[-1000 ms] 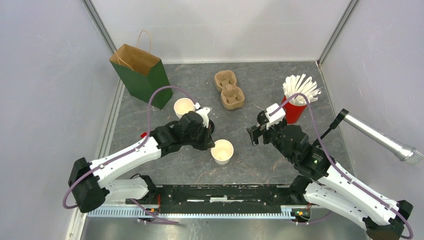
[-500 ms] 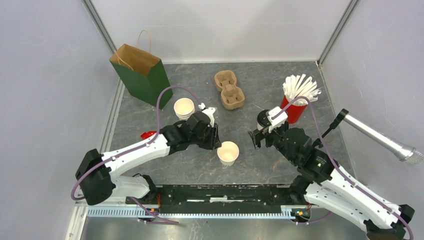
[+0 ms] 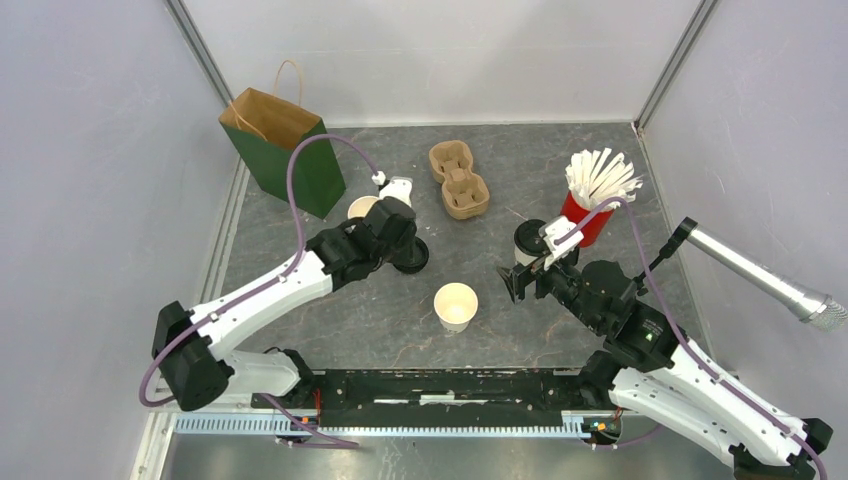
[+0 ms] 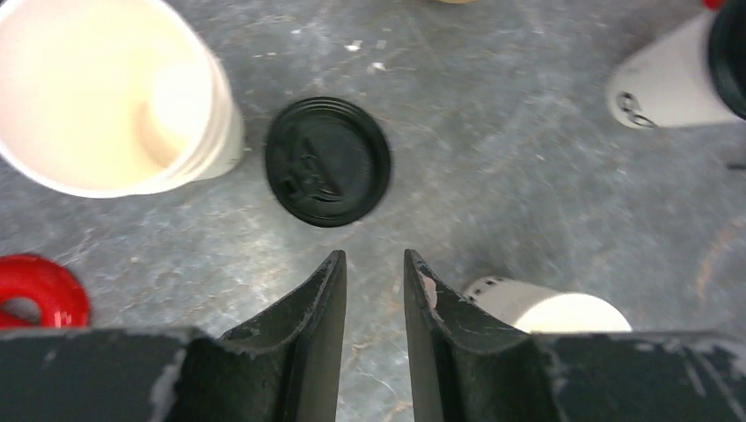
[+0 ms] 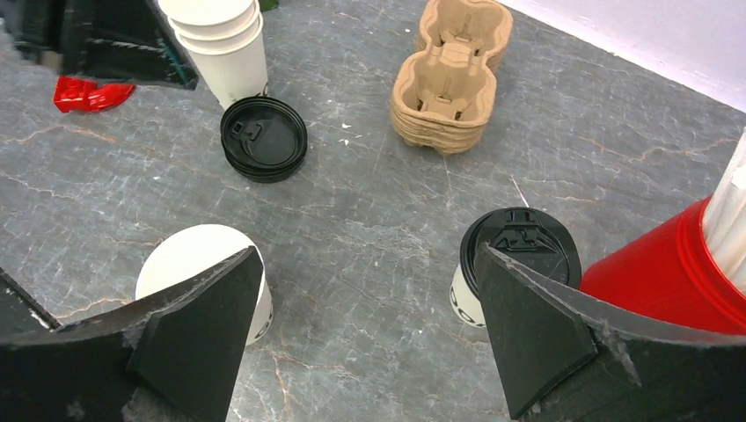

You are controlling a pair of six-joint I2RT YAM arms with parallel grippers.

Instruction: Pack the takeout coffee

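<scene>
Paper cup under a black lid: takeout coffee [image 5: 517, 244], upright just beside the red straw cup [image 5: 669, 264], ahead of the right gripper [image 5: 366, 253], spread wide and empty. Probably light, thin-walled, easily crushed; best taken mid-wall, below the lid. Left gripper [image 4: 374, 290] slightly parted, holding nothing, near spare black lids [image 4: 327, 161]. Open room leftward toward the green bag [image 3: 285, 150]; lidless cup [image 5: 204, 264] near that path.

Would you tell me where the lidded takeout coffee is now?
In the top view, the takeout coffee stands right of centre, beside the red cup of straws, on its left.
</scene>
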